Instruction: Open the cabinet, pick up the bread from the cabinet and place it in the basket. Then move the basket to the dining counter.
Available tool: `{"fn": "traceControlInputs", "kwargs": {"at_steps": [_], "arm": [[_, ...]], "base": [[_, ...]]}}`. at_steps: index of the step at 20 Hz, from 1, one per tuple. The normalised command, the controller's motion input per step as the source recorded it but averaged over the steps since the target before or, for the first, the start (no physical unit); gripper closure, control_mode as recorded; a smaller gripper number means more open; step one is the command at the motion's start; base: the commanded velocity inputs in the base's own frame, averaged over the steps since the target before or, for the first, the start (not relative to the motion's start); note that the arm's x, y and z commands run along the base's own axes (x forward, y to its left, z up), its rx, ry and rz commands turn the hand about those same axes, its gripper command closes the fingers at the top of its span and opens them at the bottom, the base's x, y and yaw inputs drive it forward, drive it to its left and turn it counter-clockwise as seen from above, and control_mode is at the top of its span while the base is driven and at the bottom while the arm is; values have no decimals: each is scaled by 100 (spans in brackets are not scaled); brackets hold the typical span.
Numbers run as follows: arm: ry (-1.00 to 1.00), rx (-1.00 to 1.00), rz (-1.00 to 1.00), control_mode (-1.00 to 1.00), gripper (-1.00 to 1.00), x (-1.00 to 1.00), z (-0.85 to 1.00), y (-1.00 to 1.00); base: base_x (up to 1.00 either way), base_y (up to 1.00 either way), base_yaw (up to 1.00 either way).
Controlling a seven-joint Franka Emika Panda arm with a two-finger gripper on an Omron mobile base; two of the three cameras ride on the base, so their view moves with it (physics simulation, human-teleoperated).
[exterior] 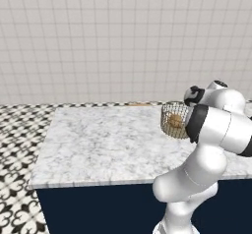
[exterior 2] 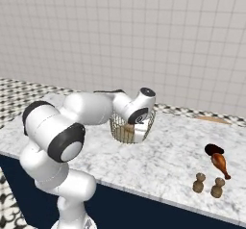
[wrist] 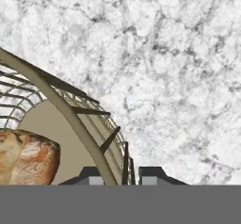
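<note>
The tan wire basket (exterior: 173, 119) stands on the marble dining counter (exterior: 108, 139), near its back right part. Inside it lies the golden-brown bread (wrist: 26, 155), also seen through the mesh in the right base view (exterior 2: 126, 129). My gripper (wrist: 120, 178) reaches down at the basket's rim (wrist: 56, 96), one fingertip inside and one outside the wire. The fingertips stand close to the rim; whether they touch it cannot be made out. My white forearm hides the basket's right side in the left base view. The cabinet is out of view.
To the right on the counter (exterior 2: 173, 156) lie a dark red drumstick-shaped object (exterior 2: 218, 161) and two small brown shakers (exterior 2: 199, 183). A flat tan patch (exterior 2: 211, 119) sits at the counter's back edge. A tiled wall rises behind; patterned floor (exterior: 19, 130) lies to the left.
</note>
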Motion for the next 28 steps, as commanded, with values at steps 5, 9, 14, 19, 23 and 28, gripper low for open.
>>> {"fn": "traceControlInputs", "kwargs": {"at_steps": [5,9,14,19,23,28], "arm": [[0,0,-3,-100,-100,2,7,17],[-3,0,-1,-100,-100,-28,47,8],[-12,0,2,-100,-100,-92,60,2],[-17,0,9,-100,-100,-100,51,4],[-11,0,12,-100,-100,-100,55,36],[-10,-6,25,-100,-100,-100,49,54]], "base": [[0,0,0],[0,0,0],[0,0,0],[0,0,0],[0,0,0],[0,0,0]]}}
